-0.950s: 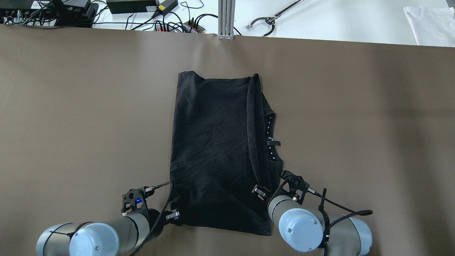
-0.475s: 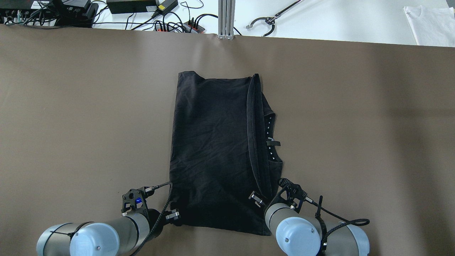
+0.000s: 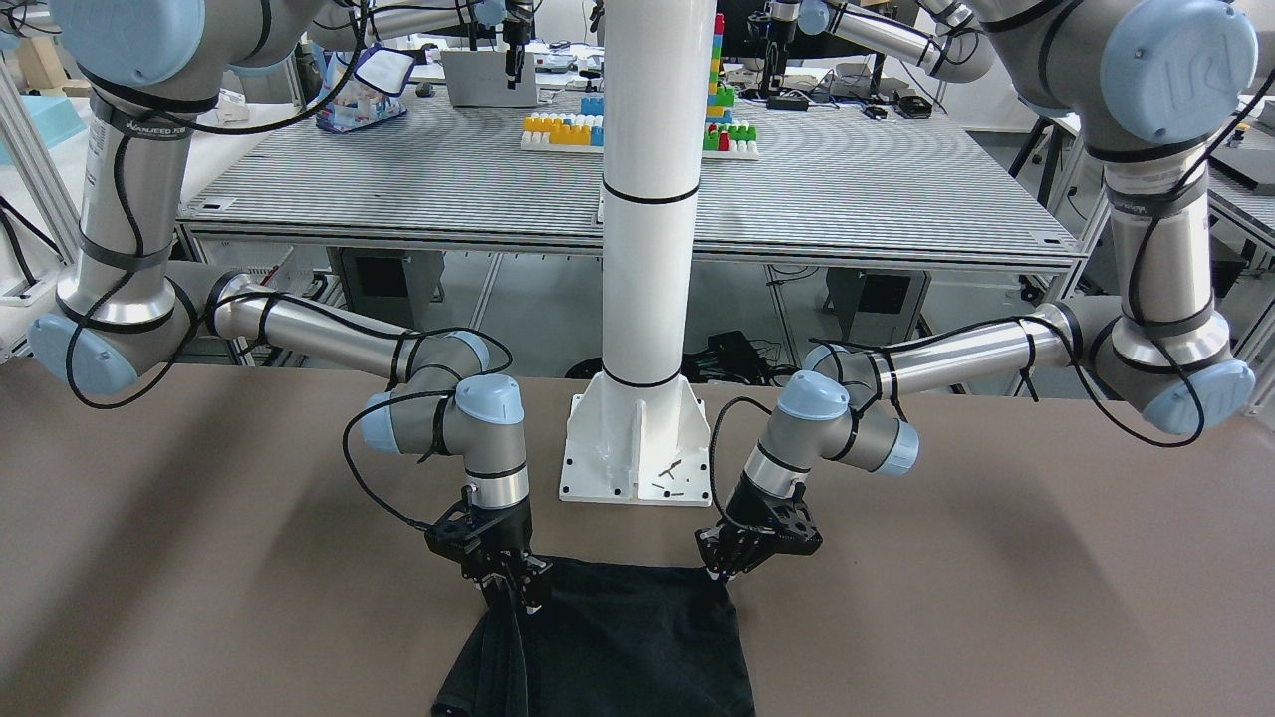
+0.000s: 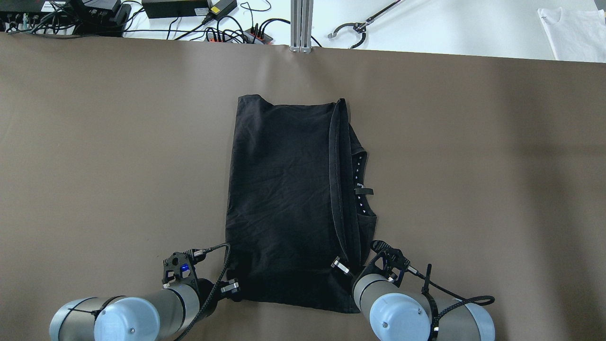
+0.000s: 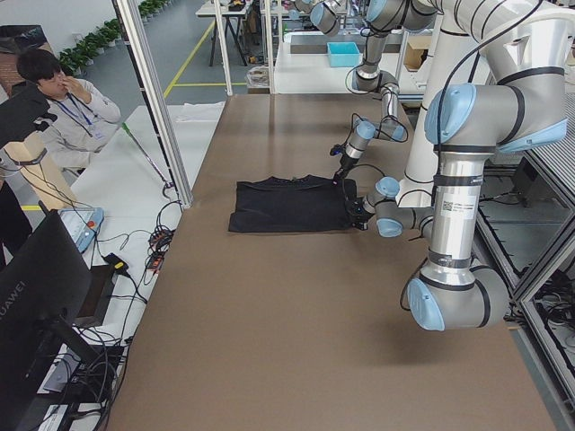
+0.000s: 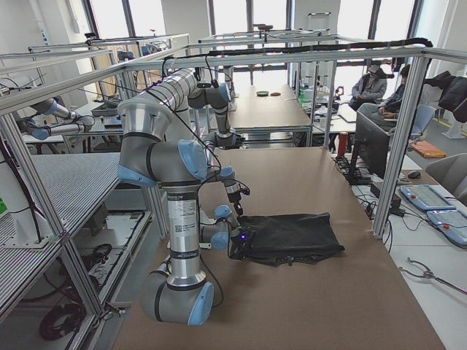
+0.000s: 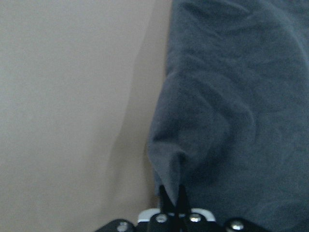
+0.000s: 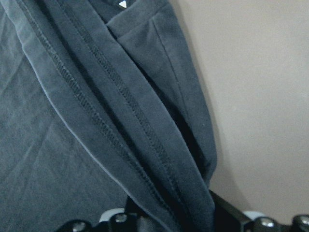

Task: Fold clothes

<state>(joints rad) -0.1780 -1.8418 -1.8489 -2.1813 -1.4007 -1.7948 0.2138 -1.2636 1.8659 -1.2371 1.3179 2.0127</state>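
The clothes (image 4: 284, 199) are one black garment lying flat on the brown table (image 4: 473, 166), folded lengthwise, with stitched hems stacked along its right side. My left gripper (image 4: 232, 286) is at the near left corner, shut on a pinch of the fabric (image 7: 231, 96), which puckers up into the fingertips (image 7: 166, 193). My right gripper (image 4: 342, 267) is at the near right corner, where the layered hems (image 8: 111, 111) run down between its jaws. In the front-facing view the cloth (image 3: 628, 647) rises slightly into both grippers, the right (image 3: 513, 590) and the left (image 3: 722, 573).
The white pole's base (image 3: 637, 458) stands just behind the garment's near edge, between the arms. Cables and power supplies (image 4: 189, 9), a grabber tool (image 4: 360, 26) and a white cloth (image 4: 573, 33) lie beyond the far edge. A seated person (image 5: 67, 108) is off the table.
My right gripper has slid toward the near edge and slightly left along the folded hem. The left gripper and the garment's outline have barely moved.
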